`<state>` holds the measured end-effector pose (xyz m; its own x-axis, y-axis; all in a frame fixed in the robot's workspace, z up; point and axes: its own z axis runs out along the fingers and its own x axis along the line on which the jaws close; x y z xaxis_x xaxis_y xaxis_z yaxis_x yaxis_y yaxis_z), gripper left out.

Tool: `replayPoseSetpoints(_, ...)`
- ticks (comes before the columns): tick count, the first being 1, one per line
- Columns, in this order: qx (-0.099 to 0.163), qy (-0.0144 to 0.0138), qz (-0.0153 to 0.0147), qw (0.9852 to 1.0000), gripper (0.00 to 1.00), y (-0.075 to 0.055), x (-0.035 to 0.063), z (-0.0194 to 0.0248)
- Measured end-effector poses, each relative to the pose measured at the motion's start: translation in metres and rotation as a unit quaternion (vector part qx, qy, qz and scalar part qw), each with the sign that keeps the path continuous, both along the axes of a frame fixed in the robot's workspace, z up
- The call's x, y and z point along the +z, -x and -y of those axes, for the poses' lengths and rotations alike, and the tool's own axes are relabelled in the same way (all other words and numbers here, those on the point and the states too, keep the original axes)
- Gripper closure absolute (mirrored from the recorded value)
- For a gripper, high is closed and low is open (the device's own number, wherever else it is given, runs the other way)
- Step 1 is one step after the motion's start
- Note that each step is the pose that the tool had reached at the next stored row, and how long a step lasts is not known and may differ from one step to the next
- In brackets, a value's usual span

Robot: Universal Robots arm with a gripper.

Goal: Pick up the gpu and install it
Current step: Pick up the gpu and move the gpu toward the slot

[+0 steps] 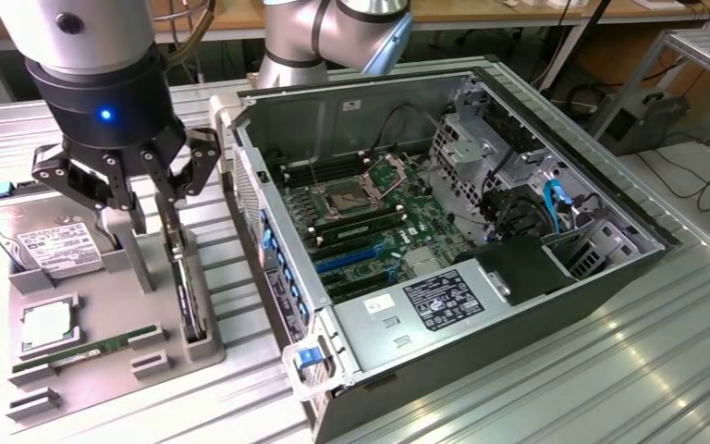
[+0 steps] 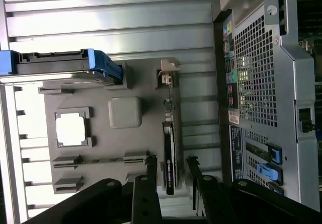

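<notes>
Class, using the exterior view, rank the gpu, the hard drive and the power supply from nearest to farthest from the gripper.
1. gpu: standing on edge in the tray, right below the gripper.
2. hard drive: on the tray, towards the exterior view's left.
3. power supply: inside the computer case, at the exterior view's right.

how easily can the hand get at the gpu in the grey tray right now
Likely yes: the hand hangs open just over the gpu, which stands on edge in the grey tray, a finger to each side and nothing between them.

Wrist vertical, jaws apart.
</notes>
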<state>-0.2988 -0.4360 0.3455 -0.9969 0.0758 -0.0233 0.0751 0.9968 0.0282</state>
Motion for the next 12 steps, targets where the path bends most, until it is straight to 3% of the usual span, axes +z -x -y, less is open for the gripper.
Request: replayPoseSetpoints(12, 0.0, 0.0, 0.0, 1.0, 0.64, -0.001, -0.0246, 0.0021)
